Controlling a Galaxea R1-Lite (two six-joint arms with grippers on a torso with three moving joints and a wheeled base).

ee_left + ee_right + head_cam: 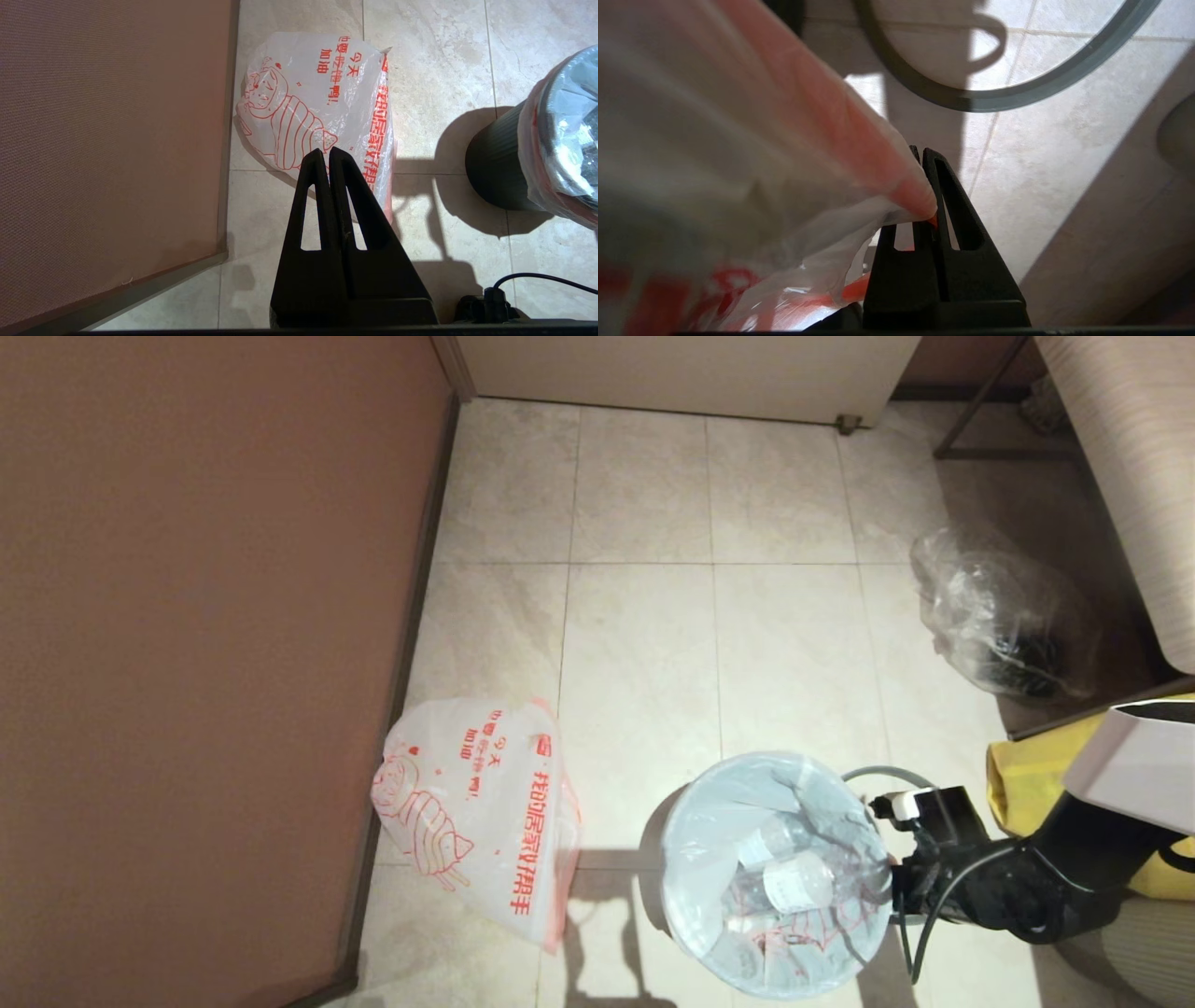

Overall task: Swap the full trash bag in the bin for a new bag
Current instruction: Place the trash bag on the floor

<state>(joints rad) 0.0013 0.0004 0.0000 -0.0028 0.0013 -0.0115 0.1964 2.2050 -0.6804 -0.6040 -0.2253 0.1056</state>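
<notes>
Full bag (780, 868) not yet lifted, seated in bin (495, 163); its red handle pinched in closed fingers of right gripper (930, 186) at bin's 3 o'clock. New bag (476, 803) laid flat on floor at bin's 9 o'clock, untouched. Left gripper (325, 156) parked, fingers closed, empty. Left: lift-out, relining.

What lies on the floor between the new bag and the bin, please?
Nothing but bare tile and the bin's shadow separates the new bag from the bin; the head view and left wrist view both show it.

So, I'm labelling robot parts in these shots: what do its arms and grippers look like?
Both grippers, left gripper and right gripper, have matte black tapered fingers with slotted cut-outs. The right arm is black with a white upper shell, a black cable and a white connector.
</notes>
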